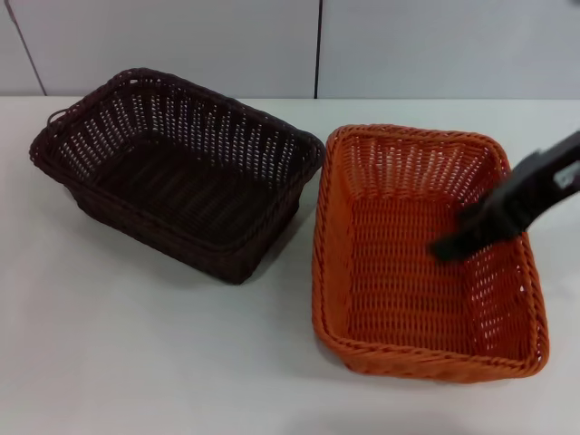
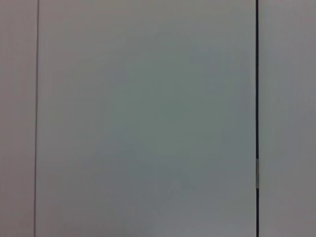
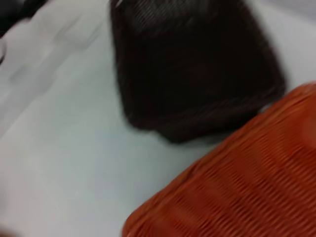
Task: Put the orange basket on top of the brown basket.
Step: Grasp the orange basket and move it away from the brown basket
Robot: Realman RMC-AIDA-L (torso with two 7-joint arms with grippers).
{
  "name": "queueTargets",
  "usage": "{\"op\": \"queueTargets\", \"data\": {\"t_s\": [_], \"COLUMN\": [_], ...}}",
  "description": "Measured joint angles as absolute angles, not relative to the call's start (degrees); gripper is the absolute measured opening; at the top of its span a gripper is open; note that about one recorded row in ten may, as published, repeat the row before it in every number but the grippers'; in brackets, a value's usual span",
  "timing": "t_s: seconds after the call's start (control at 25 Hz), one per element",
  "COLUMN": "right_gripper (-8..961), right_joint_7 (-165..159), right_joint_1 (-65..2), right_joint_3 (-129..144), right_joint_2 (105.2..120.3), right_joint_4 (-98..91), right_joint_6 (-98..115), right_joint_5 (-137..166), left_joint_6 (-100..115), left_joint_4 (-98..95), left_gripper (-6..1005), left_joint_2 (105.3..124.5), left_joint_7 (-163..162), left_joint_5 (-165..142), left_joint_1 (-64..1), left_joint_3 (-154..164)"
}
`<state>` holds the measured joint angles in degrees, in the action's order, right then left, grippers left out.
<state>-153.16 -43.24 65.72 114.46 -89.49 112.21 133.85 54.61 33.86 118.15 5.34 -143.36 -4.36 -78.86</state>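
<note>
The orange basket [image 1: 421, 254] stands upright on the white table at the right in the head view. The brown basket [image 1: 177, 172] stands to its left, their near corners almost touching. My right gripper [image 1: 453, 243] comes in from the right and hangs over the inside of the orange basket, near its right wall. The right wrist view shows, blurred, the brown basket [image 3: 197, 69] and part of the orange basket [image 3: 237, 182]. My left gripper is out of view; the left wrist view shows only a wall panel.
The white table [image 1: 136, 344] spreads in front of and to the left of both baskets. A light panelled wall [image 1: 181, 45] with dark seams runs close behind them.
</note>
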Motion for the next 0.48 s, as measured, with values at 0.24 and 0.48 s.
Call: {"op": "queueTargets", "data": {"t_s": [0.24, 0.48], "right_gripper": [646, 645], "right_joint_7": [-149.8, -148.6], "right_joint_1": [-47.0, -48.0], "right_joint_3": [71.9, 76.0], "right_joint_2": [115.25, 116.26], "right_joint_4": [-82.6, -81.9], "right_joint_6": [115.5, 115.8], "right_joint_5": [134.8, 139.0], "left_joint_6": [54.5, 54.5], "left_joint_4": [33.4, 33.4], "left_gripper": [749, 749], "left_joint_2": [118.28, 118.38], "left_joint_7": [5.4, 5.4], "left_joint_5": [-143.1, -143.4], "left_joint_1": [-4.7, -4.8], "left_joint_3": [-78.4, -78.3]}}
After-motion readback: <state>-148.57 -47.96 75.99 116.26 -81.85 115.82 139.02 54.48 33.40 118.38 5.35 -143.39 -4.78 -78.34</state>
